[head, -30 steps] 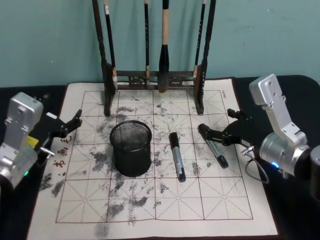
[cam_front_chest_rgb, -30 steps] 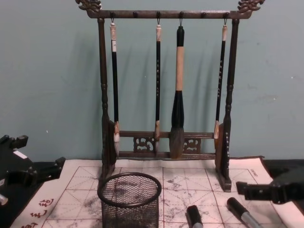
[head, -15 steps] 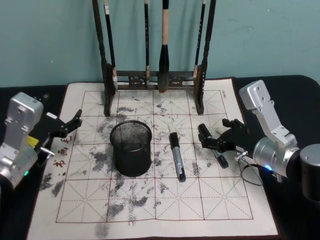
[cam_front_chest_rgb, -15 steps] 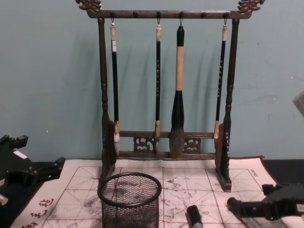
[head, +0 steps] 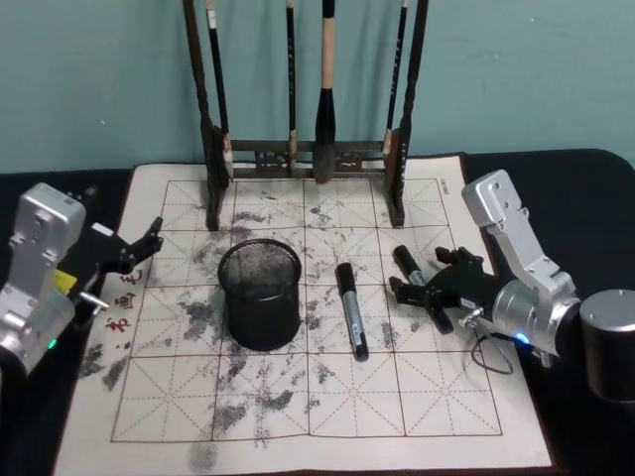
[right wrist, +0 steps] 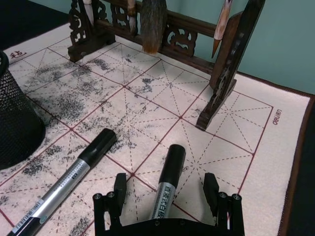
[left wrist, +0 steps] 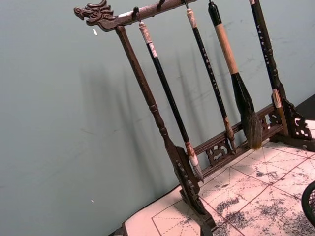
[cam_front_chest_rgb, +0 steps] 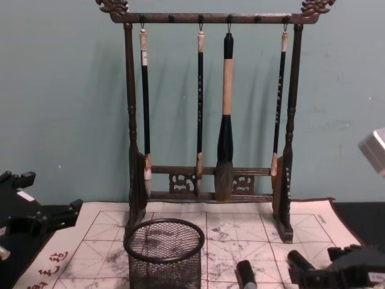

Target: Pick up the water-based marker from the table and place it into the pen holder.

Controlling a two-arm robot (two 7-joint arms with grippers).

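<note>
Right hand (head: 417,276) is seen centre-right in the head view, fingers spread wide, nothing gripped | black-capped grey-barrelled water-based marker (head: 409,266) is laid flat on the ink-stained red-gridded white mat (head: 298,397), between the two fingers, touched by neither | round black wire-mesh pen holder (head: 260,295) is stood left of centre, well apart | left hand (head: 146,248) is held open and empty at the left edge.

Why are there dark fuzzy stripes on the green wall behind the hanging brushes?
Chest view: those are soft shadows that the brush rack and brushes cast on the wall. Left wrist view: the same shadows, slanted, beside the rack's post.
</note>
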